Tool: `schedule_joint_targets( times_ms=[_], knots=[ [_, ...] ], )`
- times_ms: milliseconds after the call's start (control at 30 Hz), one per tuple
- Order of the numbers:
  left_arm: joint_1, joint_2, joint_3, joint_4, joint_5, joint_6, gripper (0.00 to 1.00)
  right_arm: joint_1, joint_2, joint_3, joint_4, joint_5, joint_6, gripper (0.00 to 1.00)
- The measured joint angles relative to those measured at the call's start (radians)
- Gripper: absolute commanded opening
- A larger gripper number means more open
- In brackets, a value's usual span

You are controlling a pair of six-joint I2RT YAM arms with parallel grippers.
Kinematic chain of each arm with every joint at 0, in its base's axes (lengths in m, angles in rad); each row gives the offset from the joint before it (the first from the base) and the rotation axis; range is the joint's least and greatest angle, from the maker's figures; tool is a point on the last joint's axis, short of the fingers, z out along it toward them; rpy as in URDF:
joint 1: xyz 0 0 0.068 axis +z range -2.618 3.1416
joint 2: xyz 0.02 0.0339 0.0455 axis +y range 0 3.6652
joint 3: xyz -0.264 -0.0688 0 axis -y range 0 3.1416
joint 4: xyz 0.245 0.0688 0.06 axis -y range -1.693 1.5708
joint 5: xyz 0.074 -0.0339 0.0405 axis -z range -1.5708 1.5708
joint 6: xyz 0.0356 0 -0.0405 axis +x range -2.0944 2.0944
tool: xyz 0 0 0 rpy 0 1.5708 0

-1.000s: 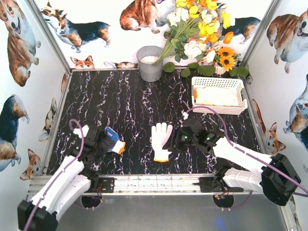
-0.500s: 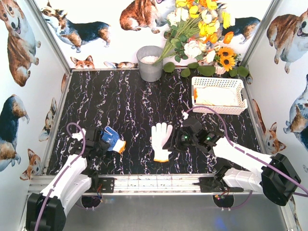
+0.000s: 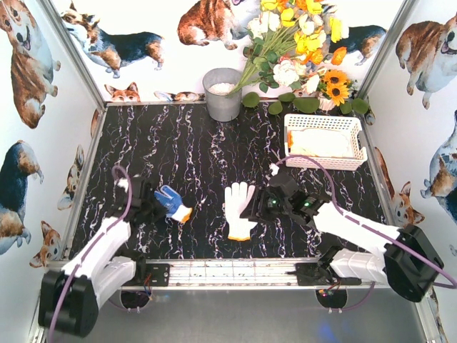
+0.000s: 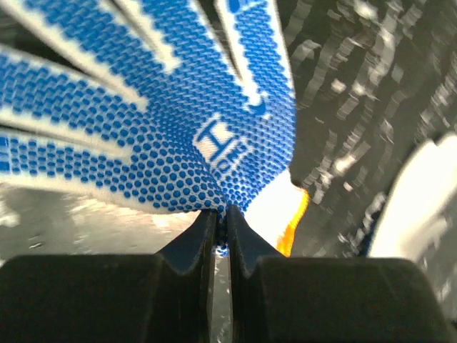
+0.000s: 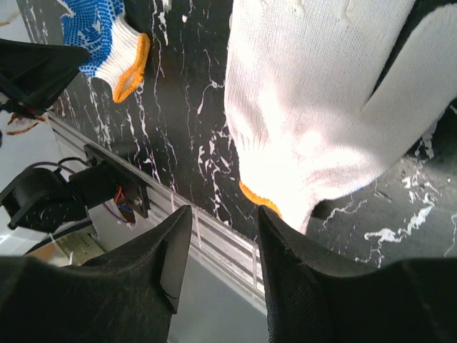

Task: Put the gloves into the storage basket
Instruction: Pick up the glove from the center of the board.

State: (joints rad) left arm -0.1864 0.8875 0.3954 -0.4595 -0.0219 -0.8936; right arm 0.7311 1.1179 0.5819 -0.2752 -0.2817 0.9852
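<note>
A blue-palmed glove (image 3: 171, 201) with an orange-edged cuff lies at the near left of the black marble table. My left gripper (image 3: 153, 208) is shut on its edge near the cuff; in the left wrist view the jaws (image 4: 221, 214) pinch the blue dotted fabric (image 4: 143, 107). A white glove (image 3: 239, 204) lies flat at the centre front, fingers pointing away. My right gripper (image 3: 257, 207) stands open at its right side, and the orange-edged cuff (image 5: 260, 196) lies just past the fingertips (image 5: 225, 214), not between them. The white storage basket (image 3: 325, 163) sits at the far right with pale gloves inside.
A grey metal bucket (image 3: 223, 93) stands at the back centre, with a bunch of flowers (image 3: 300, 50) leaning beside it. An aluminium rail (image 3: 228, 270) runs along the near table edge. Corgi-printed walls close in the left, right and back sides.
My left gripper has shut on the blue-palmed glove and shifted it slightly right. The right gripper has barely moved, and the white glove lies where it was.
</note>
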Motion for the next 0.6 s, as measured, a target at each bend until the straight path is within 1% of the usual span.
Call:
schedule_joint_targets(
  times_ms=[167, 300, 400, 600],
  knots=[
    [-0.068, 0.134, 0.113, 0.077, 0.22, 0.129, 0.0, 0.0, 0.092, 0.002, 0.07, -0.011, 0.007, 0.48],
    [-0.117, 0.153, 0.155, 0.154, 0.379, 0.185, 0.0, -0.005, 0.18, 0.003, 0.184, -0.099, 0.037, 0.52],
    [-0.126, 0.151, 0.155, 0.204, 0.478, 0.192, 0.0, -0.006, 0.262, 0.005, 0.301, -0.171, 0.084, 0.54],
    [-0.131, 0.11, 0.155, 0.283, 0.587, 0.14, 0.0, -0.006, 0.415, -0.009, 0.61, -0.274, 0.219, 0.58]
  ],
)
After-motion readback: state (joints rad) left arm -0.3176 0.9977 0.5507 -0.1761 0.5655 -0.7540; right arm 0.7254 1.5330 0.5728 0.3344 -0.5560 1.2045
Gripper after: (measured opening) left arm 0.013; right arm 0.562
